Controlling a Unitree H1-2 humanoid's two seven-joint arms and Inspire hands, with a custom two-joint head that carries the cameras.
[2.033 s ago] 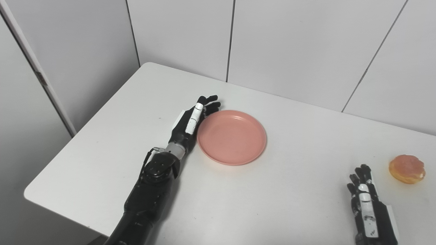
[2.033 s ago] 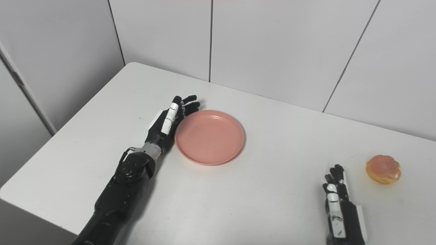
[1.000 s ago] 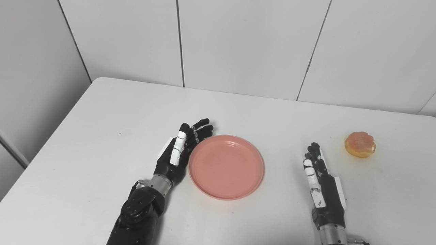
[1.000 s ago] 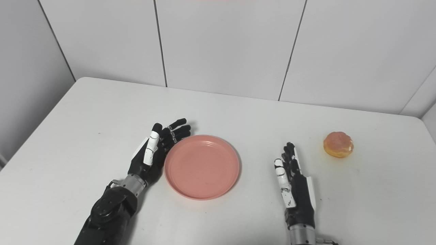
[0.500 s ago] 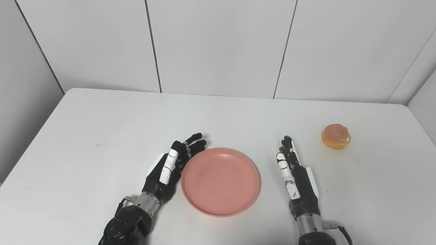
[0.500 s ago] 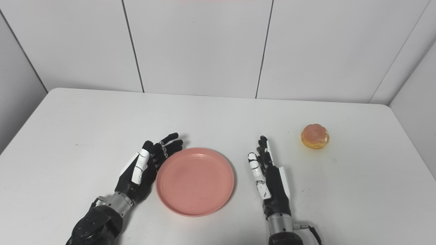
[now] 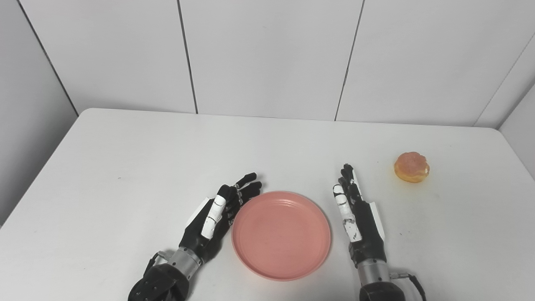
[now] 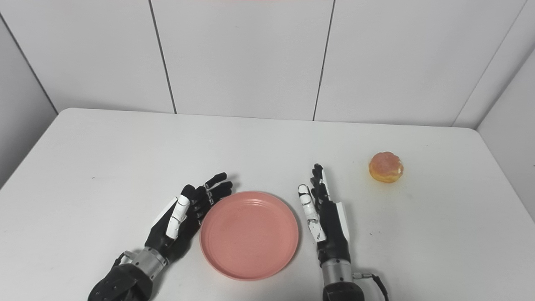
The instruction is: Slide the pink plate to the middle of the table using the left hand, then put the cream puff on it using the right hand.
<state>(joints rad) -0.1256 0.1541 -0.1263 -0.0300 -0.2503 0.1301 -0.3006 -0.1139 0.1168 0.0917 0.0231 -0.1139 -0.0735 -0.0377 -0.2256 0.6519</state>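
Note:
The pink plate [image 7: 281,234] lies empty on the white table [image 7: 138,159], near the front edge at the middle. My left hand [image 7: 217,215] is open, edge-on to the table, its palm against the plate's left rim. My right hand [image 7: 357,217] is open and empty, edge-on just right of the plate, close to its right rim. The cream puff [image 7: 411,167], round and golden, sits on the table at the right, well beyond my right hand. The same scene shows in the right eye view, with the plate [image 8: 249,235] and the cream puff [image 8: 385,167].
White panelled walls [image 7: 267,54] stand close behind the table and at both sides. The table's right edge [image 7: 516,154] runs not far past the cream puff.
The camera swung right until about half a second ago. Since then my left hand has pushed the plate a little right and toward me, next to my right hand. The cream puff has stayed put.

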